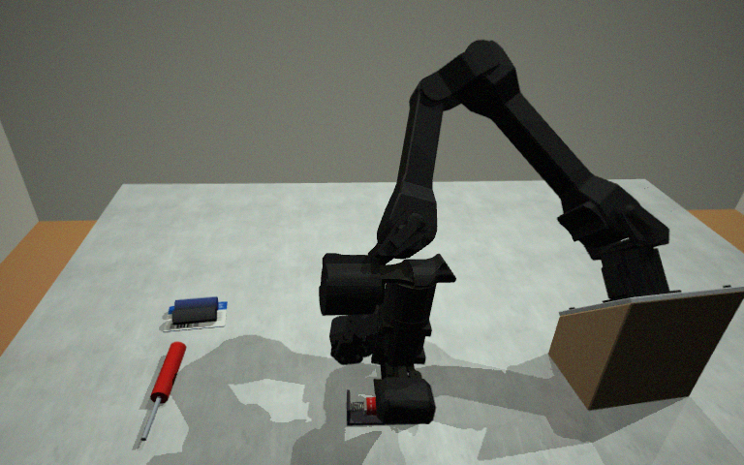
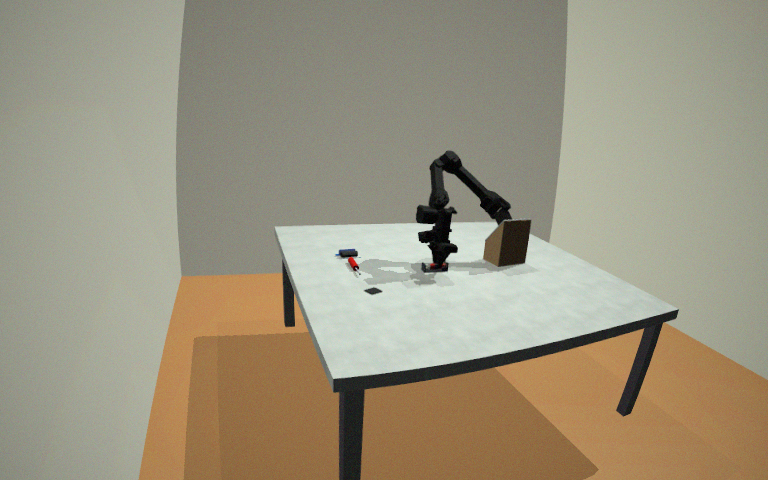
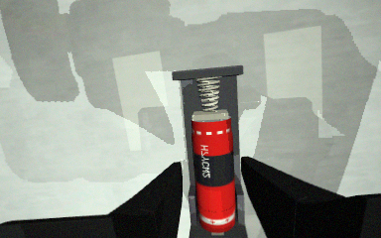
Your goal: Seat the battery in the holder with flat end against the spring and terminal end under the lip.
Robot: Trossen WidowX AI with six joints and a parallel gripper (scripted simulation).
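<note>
Pincer (image 1: 404, 404) (image 2: 438, 263) (image 3: 210, 167) open, fingers apart from battery (image 1: 371, 405) (image 3: 213, 174) on both sides, gripping nothing, probably so it can back off without dragging it; battery lies lengthwise in holder (image 1: 348, 408) (image 2: 425, 267) (image 3: 186, 75), flat end at spring (image 1: 356, 406) (image 3: 208, 94), likely so the spring pushes it lipward; seating under lip can't be confirmed; screwdriver (image 1: 169, 370) (image 2: 353, 264) off toward left edge of worktop (image 1: 274, 219) (image 2: 509, 316) (image 3: 89, 198), exterior view, likely just clutter
</note>
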